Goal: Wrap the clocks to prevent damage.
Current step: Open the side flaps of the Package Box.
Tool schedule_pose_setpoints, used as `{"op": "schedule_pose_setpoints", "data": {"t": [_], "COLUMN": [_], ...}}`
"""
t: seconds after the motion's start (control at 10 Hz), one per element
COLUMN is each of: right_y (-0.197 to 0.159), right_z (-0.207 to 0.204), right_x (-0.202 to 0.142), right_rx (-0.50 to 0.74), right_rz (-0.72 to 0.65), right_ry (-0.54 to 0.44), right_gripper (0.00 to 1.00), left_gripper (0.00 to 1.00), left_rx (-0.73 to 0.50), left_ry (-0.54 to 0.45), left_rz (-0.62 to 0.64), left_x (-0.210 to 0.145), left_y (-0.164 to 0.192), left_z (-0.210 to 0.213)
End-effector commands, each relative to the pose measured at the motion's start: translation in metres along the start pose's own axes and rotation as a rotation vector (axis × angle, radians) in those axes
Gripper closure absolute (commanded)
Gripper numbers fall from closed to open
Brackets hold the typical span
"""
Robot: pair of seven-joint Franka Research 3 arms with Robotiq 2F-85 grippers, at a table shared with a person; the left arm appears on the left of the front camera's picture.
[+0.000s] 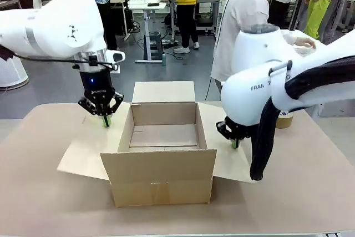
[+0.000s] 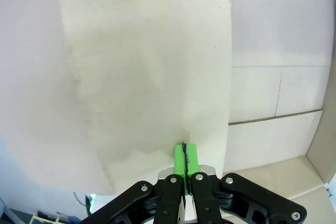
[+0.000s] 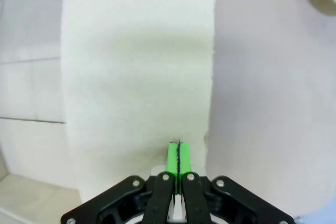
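Pointing down at the left flap (image 1: 83, 151): left gripper (image 1: 105, 120), green pads pressed together, pinching nothing. Open cardboard box (image 1: 161, 178) sits between both sets of fingers. Right gripper (image 1: 236, 143), pads likewise together, tips at the right flap (image 1: 230, 165). Tape roll (image 1: 284, 120) lies just beyond them.

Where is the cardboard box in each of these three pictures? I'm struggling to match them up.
Front view: the cardboard box stands open mid-table, flaps spread.
Left wrist view: its left flap runs down the middle to the left end effector; the box's inside lies to the right.
Right wrist view: its right flap runs down the middle to the right end effector; the box's inside lies to the left.
Shared landmark: the box's inside.
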State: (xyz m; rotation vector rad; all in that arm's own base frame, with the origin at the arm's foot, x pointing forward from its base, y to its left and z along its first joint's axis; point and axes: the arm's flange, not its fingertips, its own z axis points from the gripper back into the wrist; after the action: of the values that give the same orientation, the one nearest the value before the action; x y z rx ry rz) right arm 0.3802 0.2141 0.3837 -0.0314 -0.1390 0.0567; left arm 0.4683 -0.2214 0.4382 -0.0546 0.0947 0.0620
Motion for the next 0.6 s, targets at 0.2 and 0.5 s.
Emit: {"op": "schedule_pose_setpoints", "data": {"t": [0.2,0.5], "right_y": [0.005,0.005], "right_z": [-0.029,-0.025], "right_x": [0.005,0.005], "right_rx": [0.050,0.056], "right_rz": [-0.032,-0.038], "right_ry": [0.021,0.003], "right_gripper": [0.99,0.99], "left_gripper": [1.00,1.00], "left_rx": [-0.021,0.023], "left_ry": [0.018,-0.015], "left_rz": [0.039,0.037], "left_x": [0.007,0.004], "left_y": [0.009,0.005], "left_z": [-0.036,-0.036]}}
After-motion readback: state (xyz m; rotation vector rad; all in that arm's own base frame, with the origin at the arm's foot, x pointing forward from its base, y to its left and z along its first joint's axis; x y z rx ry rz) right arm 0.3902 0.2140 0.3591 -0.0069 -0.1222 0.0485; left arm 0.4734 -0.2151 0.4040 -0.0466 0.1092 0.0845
